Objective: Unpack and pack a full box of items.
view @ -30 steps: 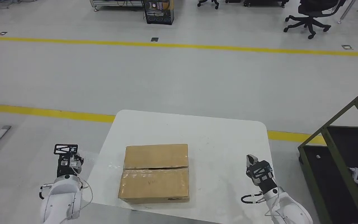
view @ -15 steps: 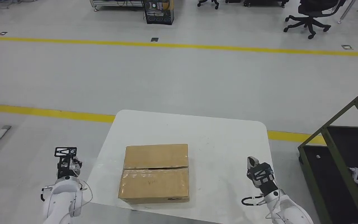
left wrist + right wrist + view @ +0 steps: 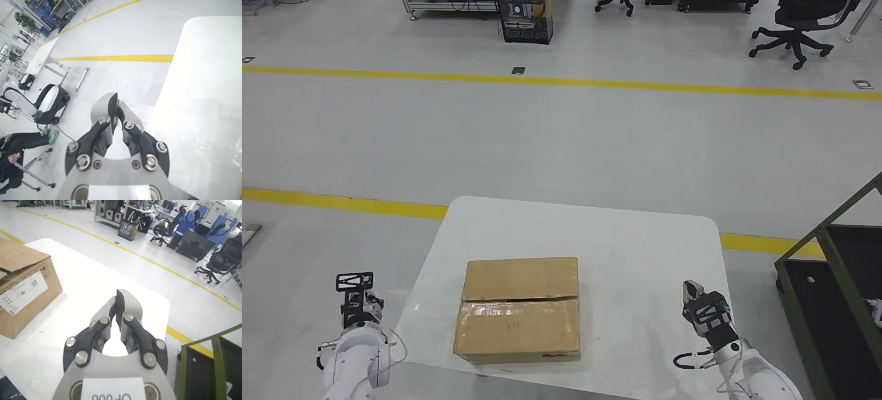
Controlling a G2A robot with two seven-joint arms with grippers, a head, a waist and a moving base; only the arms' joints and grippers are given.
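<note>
A brown cardboard box (image 3: 520,308) sits mid-table with its top flaps down; a white label is on its side (image 3: 24,292), and one flap edge is slightly lifted. My left gripper (image 3: 354,282) hangs over the floor, left of the table's edge. It is shut on a strip of clear tape (image 3: 136,98) that stretches back toward the table and box (image 3: 412,297). My right gripper (image 3: 694,293) is shut with nothing in it (image 3: 118,298), low over the table's near right part, well to the right of the box.
The white table (image 3: 642,240) has bare room on the far side and to the right of the box. A green-framed rack (image 3: 832,270) stands close off the table's right edge. On the left floor are another table (image 3: 43,56) and a wheeled robot base (image 3: 51,104).
My left gripper has drawn back and to the left, away from the table, pulling the clear tape out longer. The right gripper has barely shifted.
</note>
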